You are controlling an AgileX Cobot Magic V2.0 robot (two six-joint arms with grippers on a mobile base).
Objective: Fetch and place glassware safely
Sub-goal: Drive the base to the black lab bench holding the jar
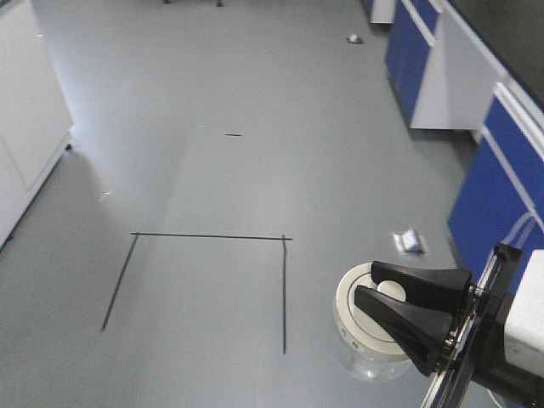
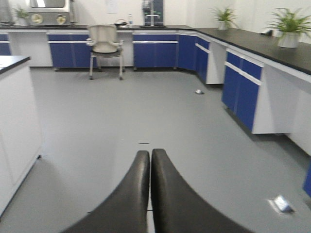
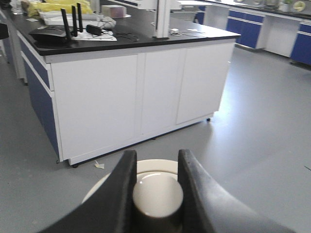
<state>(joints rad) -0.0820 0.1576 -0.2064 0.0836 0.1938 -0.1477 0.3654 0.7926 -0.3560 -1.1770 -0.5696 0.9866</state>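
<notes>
The right gripper [image 1: 367,280] has its jaws clamped on the knob [image 3: 158,194] of the jar [image 1: 361,344], right of the taped square [image 1: 212,236]. Best carried slowly and level. The left gripper [image 2: 149,155] jaws are together.

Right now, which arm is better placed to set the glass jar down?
Right. The right gripper grips the lid knob of the glass jar; the left gripper is shut and empty, with no jar near it.
</notes>
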